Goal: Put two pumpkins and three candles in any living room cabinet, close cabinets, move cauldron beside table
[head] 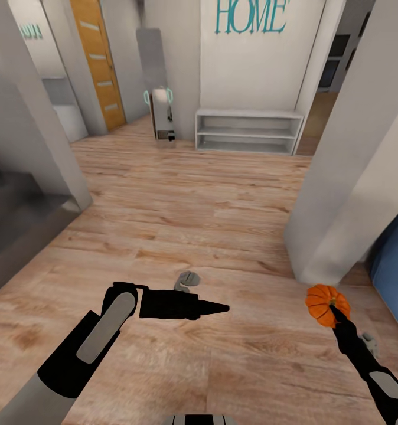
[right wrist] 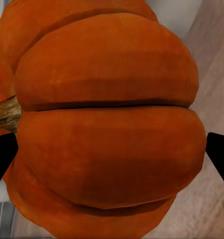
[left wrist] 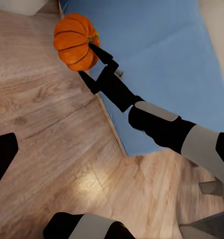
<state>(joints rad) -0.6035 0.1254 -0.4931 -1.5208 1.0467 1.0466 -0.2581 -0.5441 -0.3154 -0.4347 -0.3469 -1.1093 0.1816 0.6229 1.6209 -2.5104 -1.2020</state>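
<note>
One bright orange ribbed pumpkin (head: 323,302) hangs above the wood floor at the lower right, with my right gripper (head: 335,307) shut on it. The left wrist view has the same pumpkin (left wrist: 72,40) between the right gripper's (left wrist: 86,59) two black fingers, over a blue surface. Seen close up in the right wrist view, the pumpkin (right wrist: 107,124) has its brown stem to one side and a black fingertip (right wrist: 219,154) at each flank. My left gripper (head: 222,307) points right at low centre, holds nothing, and its fingertip (left wrist: 2,157) ends near the picture's middle.
I am in a hallway with a wood floor (head: 181,212). A white low open shelf (head: 246,131) stands under teal HOME lettering at the back. A white pillar (head: 341,195) rises on the right beside blue furniture (head: 397,271). Grey walls close the left, and a small grey object (head: 187,280) lies ahead.
</note>
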